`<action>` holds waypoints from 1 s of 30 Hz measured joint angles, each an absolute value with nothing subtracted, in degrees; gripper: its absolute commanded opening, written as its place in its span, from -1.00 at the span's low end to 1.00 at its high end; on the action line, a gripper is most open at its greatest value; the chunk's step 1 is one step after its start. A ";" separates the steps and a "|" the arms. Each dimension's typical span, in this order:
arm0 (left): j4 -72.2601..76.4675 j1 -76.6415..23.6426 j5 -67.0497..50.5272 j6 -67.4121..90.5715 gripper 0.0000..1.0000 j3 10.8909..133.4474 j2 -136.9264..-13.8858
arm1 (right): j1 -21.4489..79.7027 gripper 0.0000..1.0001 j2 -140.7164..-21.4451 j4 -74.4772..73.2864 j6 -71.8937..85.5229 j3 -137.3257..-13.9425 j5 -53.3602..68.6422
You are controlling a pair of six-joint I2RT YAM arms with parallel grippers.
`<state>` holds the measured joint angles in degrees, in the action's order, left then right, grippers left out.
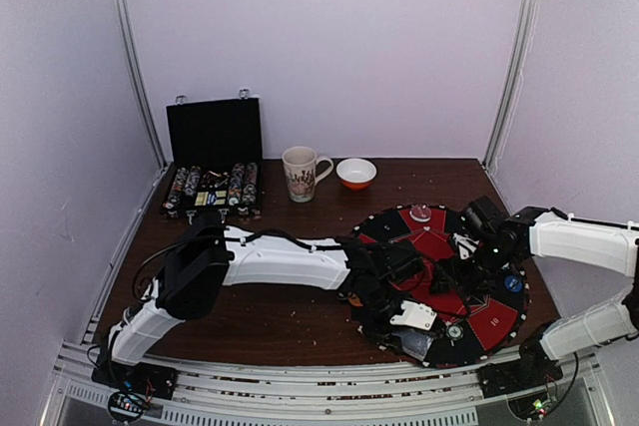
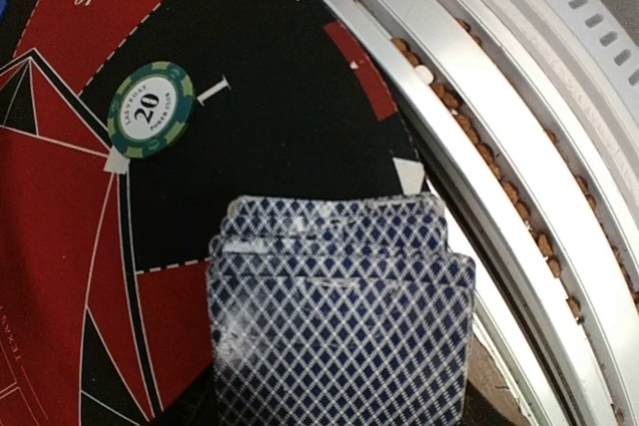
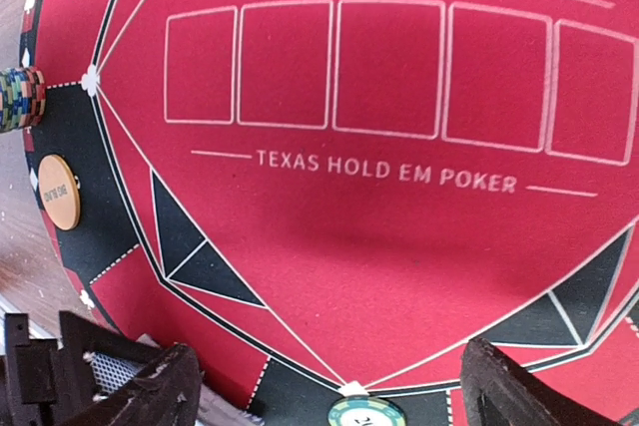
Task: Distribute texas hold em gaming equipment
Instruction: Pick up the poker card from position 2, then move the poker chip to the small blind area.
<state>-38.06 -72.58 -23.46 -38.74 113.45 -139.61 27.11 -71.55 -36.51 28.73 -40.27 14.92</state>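
Observation:
A fanned stack of blue-backed playing cards [image 2: 339, 316] fills the bottom of the left wrist view, raised above the mat's near edge. It hides my left gripper's fingers. From above, my left gripper [image 1: 387, 298] is at the mat's near left with the blue-backed cards [image 1: 414, 314] in it. A green poker chip [image 2: 150, 109] marked 20 lies on the mat just beyond. My right gripper [image 3: 329, 351] hangs open and empty over the red centre. An orange button disc [image 3: 60, 192] and a chip stack [image 3: 20, 97] sit at the mat's edge. A blue button disc [image 1: 513, 284] lies at the right rim.
The round red-and-black mat [image 1: 484, 321] lies at the near right of the table. The open black case [image 1: 213, 137], with chips in it, stands at the back left. A mug [image 1: 303, 173] and a small bowl [image 1: 356, 173] stand beside it. Metal rails [image 2: 519, 147] run along the near edge.

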 measured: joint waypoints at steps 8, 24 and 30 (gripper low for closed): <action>-34.09 -72.88 -21.41 -39.13 -0.07 106.32 -135.04 | 27.29 0.65 -69.45 -40.14 30.41 -41.28 9.82; -23.35 -73.03 -16.27 -30.98 -0.15 85.95 -122.96 | 36.99 0.57 -68.69 -45.65 38.33 -38.87 3.92; -20.51 -73.03 -15.18 -27.97 -0.15 80.29 -119.57 | 41.30 0.56 -70.59 -45.56 41.56 -35.73 3.95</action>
